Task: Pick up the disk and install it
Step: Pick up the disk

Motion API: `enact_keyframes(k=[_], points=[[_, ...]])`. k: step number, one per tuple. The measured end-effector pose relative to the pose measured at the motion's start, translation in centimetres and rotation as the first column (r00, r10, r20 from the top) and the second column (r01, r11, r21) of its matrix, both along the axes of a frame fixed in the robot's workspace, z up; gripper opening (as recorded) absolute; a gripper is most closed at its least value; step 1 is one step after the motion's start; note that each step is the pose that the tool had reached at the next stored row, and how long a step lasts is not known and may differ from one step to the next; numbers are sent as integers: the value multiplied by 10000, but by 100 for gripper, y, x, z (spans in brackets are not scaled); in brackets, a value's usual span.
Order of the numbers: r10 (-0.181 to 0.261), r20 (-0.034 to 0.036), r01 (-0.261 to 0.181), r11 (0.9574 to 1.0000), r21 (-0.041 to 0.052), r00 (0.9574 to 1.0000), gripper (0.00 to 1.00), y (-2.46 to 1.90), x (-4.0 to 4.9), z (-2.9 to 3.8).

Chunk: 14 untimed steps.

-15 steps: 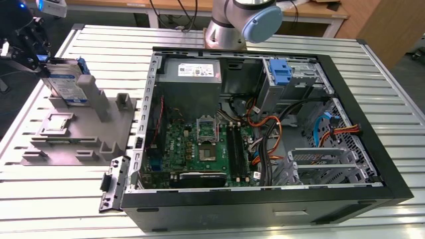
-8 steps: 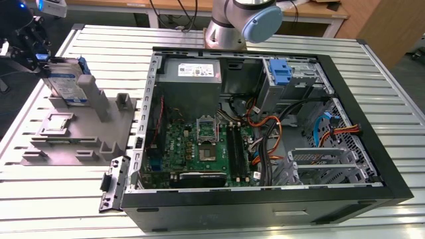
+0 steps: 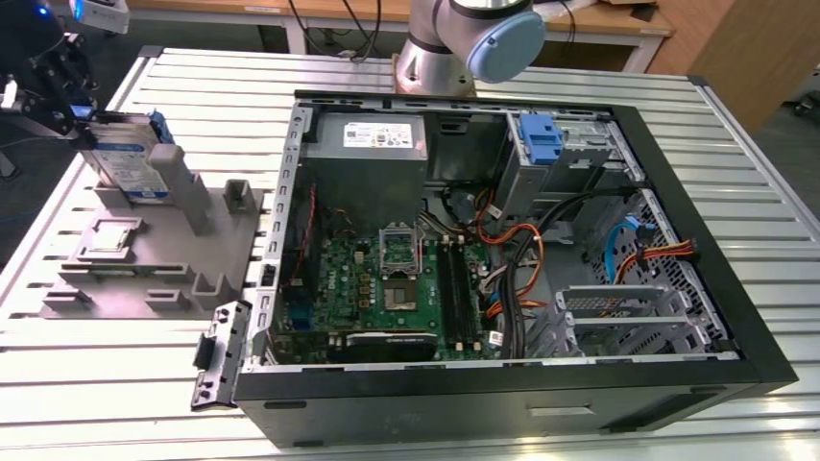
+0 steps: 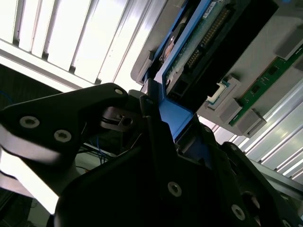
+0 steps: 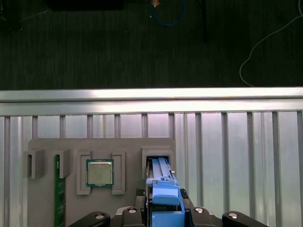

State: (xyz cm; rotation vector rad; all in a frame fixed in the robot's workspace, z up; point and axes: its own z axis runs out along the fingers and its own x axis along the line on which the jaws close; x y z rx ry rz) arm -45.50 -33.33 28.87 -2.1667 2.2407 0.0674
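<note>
Closest to the wrist cameras is the gripper [image 4: 161, 118]. Its black jaws are closed tight on the blue rail along the upper edge of the disk [image 3: 129, 158], and no gap shows between jaw and rail. In the exterior view both stand well off to the exterior view's left of the open computer case [image 3: 513, 403], near a far corner of the slatted metal table [image 3: 115, 384]. The disk stands upright on edge, with its lower end in a slot of a grey holder [image 3: 141, 279] that lies just beside the case's wall on that side. A square processor chip [image 5: 99, 172] rests in another pocket of the holder, apart from the disk.

The step in hand looks like drawing the disk out of its slot. To do it well, I judge, the pull should run straight along the slot so the rails do not bind. The grip should be square on the rail, and the disk should clear the holder's posts.

The wrist points straight down over the holder. The arm's base [image 3: 443, 58] rises beyond the case's far wall, with a blue-capped joint [image 3: 502, 43] beside it.
</note>
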Motion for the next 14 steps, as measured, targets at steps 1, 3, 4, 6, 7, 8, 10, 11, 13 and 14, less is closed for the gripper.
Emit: enact_keyframes(k=[1, 3, 4, 6, 7, 8, 10, 11, 13, 14], points=[[0, 1, 0, 10000, 0, 10000, 37, 0, 0, 0], [-1, 0, 1, 10000, 0, 10000, 37, 0, 0, 0], [-2, 0, 2, 10000, 0, 10000, 37, 0, 0, 0], [-2, 0, 2, 10000, 0, 10000, 37, 0, 0, 0], [-3, 1, 3, 10000, 0, 10000, 37, 0, 0, 0], [-3, 1, 3, 10000, 1, 10000, 37, 0, 0, 0], [-4, 0, 4, 10000, 1, 10000, 37, 0, 0, 0], [-4, 1, 4, 10000, 1, 10000, 37, 0, 0, 0], [-5, 2, 5, 10000, 1, 10000, 37, 0, 0, 0], [-5, 2, 5, 10000, 1, 10000, 37, 0, 0, 2]])
